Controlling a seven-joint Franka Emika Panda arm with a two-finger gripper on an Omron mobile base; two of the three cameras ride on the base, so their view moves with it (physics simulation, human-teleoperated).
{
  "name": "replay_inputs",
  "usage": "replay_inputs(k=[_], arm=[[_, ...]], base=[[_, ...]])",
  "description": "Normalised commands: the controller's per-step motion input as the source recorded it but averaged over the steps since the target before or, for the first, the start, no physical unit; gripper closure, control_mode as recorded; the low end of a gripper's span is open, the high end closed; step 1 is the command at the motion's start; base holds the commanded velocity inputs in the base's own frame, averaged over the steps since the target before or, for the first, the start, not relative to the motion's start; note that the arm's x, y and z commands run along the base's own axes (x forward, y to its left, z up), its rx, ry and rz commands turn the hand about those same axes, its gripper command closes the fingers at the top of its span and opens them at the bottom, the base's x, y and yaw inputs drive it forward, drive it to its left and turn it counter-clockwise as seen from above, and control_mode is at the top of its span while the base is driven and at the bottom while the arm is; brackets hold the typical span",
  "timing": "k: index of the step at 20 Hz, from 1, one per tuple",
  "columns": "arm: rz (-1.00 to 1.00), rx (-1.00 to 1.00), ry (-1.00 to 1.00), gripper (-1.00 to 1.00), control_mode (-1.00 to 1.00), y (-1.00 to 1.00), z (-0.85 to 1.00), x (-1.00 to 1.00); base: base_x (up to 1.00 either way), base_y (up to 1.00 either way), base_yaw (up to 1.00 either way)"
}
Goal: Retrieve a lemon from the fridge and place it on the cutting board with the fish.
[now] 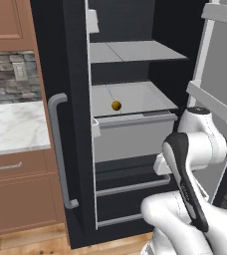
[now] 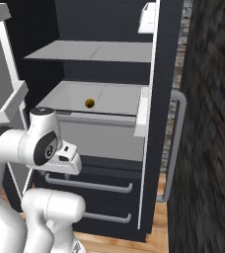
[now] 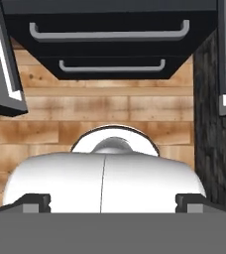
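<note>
The fridge (image 1: 75, 124) stands in front of me with its doors swung wide. The lemon (image 1: 116, 105), a small yellow-orange ball, rests on the grey-white middle shelf (image 1: 145, 97), above a pale bin; the right base view has the lemon (image 2: 89, 103) near that shelf's front edge. My gripper (image 3: 112, 201) points down at the floor, well below and short of the lemon. It is open, its two dark fingertips (image 3: 35, 201) far apart with nothing between them. The cutting board and the fish are out of view.
The left door's grey bar handle (image 1: 58, 149) and the right door's white bins (image 1: 220, 99) flank the opening. Two lower drawers (image 3: 110, 34) sit above the wood floor (image 3: 110, 109). A marble counter (image 1: 11, 124) lies left, and a dark brick wall (image 2: 208, 148) right.
</note>
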Motion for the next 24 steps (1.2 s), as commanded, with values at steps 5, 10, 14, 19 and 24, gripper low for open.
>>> replay_inputs(k=[5, 10, 14, 19, 24], arm=[[0.00, 0.06, 0.01, -1.00, -1.00, 0.03, 0.18, 0.00], [0.00, 0.00, 0.00, -1.00, -1.00, 0.00, 0.00, 0.00], [0.00, 0.00, 0.00, -1.00, -1.00, 0.00, 0.00, 0.11], [0.00, 0.00, 0.00, -1.00, 1.00, 0.00, 0.00, 0.00], [0.00, 0.00, 0.00, -1.00, 1.00, 0.00, 0.00, 0.00]], base=[[0.00, 0.00, 0.00], [0.00, 0.00, 0.00], [0.00, 0.00, 0.00], [0.53, -0.12, 0.08], [0.54, -0.19, 0.12]])
